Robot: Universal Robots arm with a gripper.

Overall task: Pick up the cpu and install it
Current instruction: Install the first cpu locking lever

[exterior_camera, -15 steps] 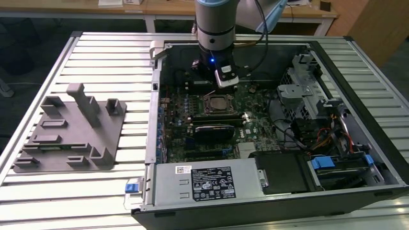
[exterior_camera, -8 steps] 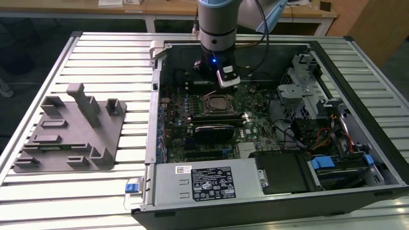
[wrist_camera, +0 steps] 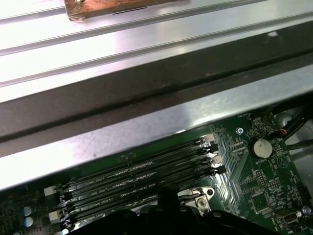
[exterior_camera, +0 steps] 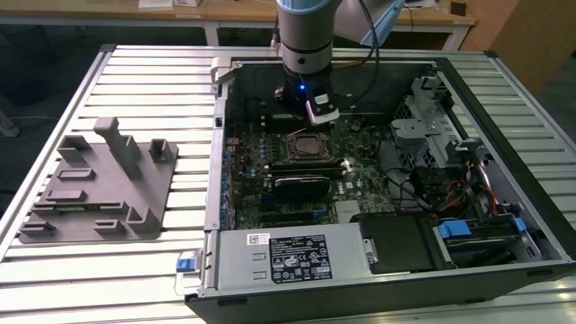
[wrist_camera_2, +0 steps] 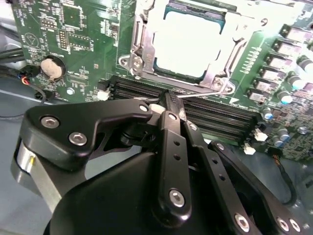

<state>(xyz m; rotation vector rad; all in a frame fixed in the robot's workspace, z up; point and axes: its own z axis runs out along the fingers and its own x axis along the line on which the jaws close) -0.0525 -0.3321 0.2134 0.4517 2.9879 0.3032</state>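
Observation:
The cpu, a flat square with a shiny silver top, lies in the motherboard socket with the metal load frame around it. In the exterior view the cpu is mid-board, just in front of the arm. My gripper is shut, its two black fingers pressed together just above the board beside the socket. The socket's thin wire lever runs right up to the fingertips; whether it is pinched I cannot tell. The gripper hangs inside the open case, at the socket's far edge.
Black memory slots run along the board under the fingers. A coin battery sits nearby. The case's metal wall stands close behind. A grey fixture tray rests on the table at the exterior view's left; the power supply is in front.

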